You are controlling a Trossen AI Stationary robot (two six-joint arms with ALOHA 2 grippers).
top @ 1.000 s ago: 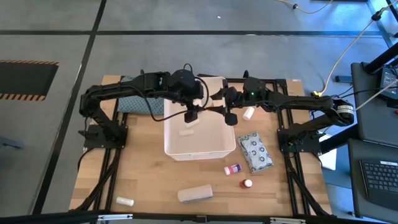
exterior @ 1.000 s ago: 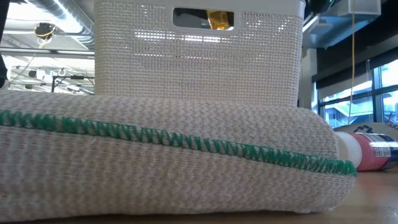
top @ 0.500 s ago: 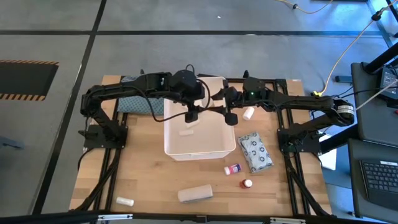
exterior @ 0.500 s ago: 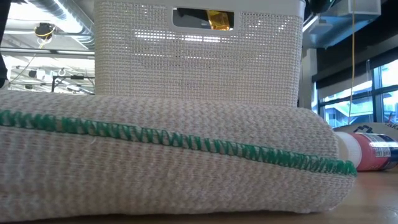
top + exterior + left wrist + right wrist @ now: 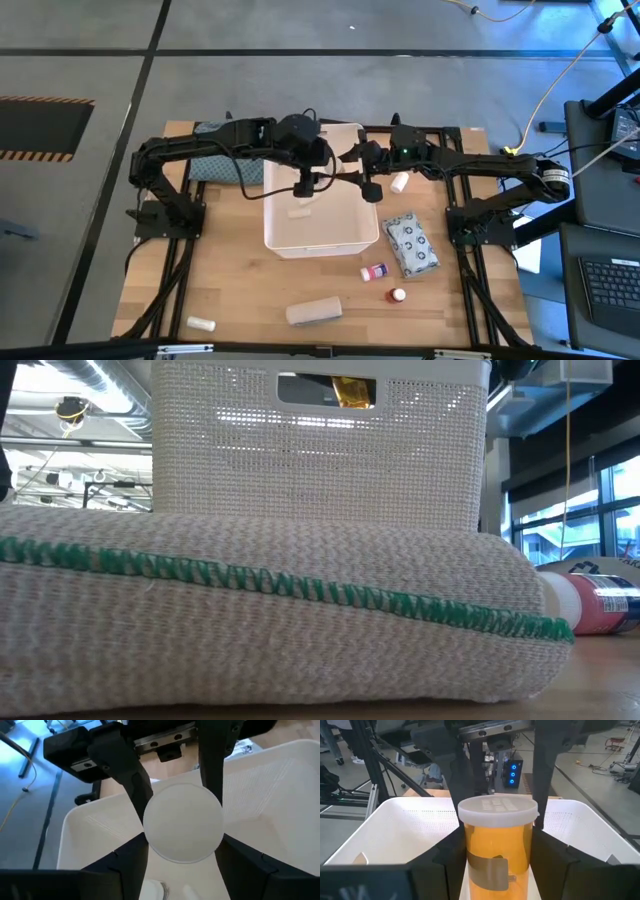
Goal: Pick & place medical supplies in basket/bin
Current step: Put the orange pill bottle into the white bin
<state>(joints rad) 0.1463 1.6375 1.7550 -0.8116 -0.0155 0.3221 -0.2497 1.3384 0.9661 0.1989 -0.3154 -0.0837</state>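
The left end effector has drifted slightly inward over the basket, at the white lid of an amber bottle; the right end effector stays put, gripping that bottle. Neither looks ready to release.

Two matte-black, multi-jointed robot arms, each on a dark base bracket with black frame rails. Black cables loop along the left arm; a small green indicator light glows on the right arm, which shows a pale silver band near its outer joint. Each end effector has two dark, flat, angular fingers.
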